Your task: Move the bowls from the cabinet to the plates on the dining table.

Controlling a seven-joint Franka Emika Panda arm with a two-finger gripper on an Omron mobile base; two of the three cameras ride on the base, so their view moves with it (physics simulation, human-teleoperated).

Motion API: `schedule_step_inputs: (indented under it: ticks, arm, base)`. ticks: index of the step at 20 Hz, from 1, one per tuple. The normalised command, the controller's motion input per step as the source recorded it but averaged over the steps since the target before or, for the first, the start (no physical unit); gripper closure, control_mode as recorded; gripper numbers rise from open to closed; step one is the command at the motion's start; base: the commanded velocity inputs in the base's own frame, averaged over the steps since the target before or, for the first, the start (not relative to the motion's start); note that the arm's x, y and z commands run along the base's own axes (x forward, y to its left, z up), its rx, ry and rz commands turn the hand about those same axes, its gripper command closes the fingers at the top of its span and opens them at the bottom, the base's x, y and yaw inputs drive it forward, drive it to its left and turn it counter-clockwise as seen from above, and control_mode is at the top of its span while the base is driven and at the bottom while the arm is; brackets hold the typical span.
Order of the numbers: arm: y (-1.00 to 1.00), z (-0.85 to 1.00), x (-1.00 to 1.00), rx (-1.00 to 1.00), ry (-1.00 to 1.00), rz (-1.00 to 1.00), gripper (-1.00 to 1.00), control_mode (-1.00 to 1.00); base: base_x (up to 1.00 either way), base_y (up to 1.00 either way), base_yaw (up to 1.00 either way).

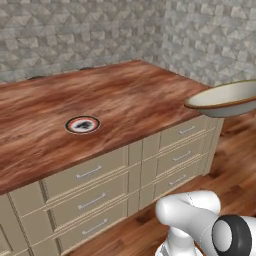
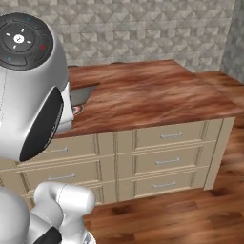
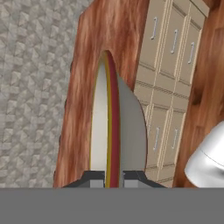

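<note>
Cream bowl [image 1: 223,99] in end effector [image 3: 113,177], empty

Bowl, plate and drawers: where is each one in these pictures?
bowl [image 1: 225,100]: left base view, on its outer wall below the rim.
plate [image 1: 82,124]: left base view, on its dark centre.
drawers [image 2: 169,137]: right base view, on a top drawer front.
</note>
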Motion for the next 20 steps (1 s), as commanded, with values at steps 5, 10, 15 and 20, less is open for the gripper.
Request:
schedule_step_inputs:
  ticks: [5, 10, 15, 20]
  arm:
    - [0.00, 0.00, 0.00, 0.00, 0.00, 0.00, 1.00, 1.00]
    - [0.00, 0.00, 0.00, 0.00, 0.00, 0.00, 1.00, 1.00]
    - [0.00, 0.00, 0.00, 0.00, 0.00, 0.00, 1.00, 1.00]
    - [0.00, 0.00, 0.00, 0.00, 0.00, 0.00, 1.00, 1.00]
  base:
    - [0.46, 0.43, -0.01]
    - [0.37, 0.51, 0.00]
    - [0.28, 0.58, 0.00]
    - [0.35, 0.49, 0.00]
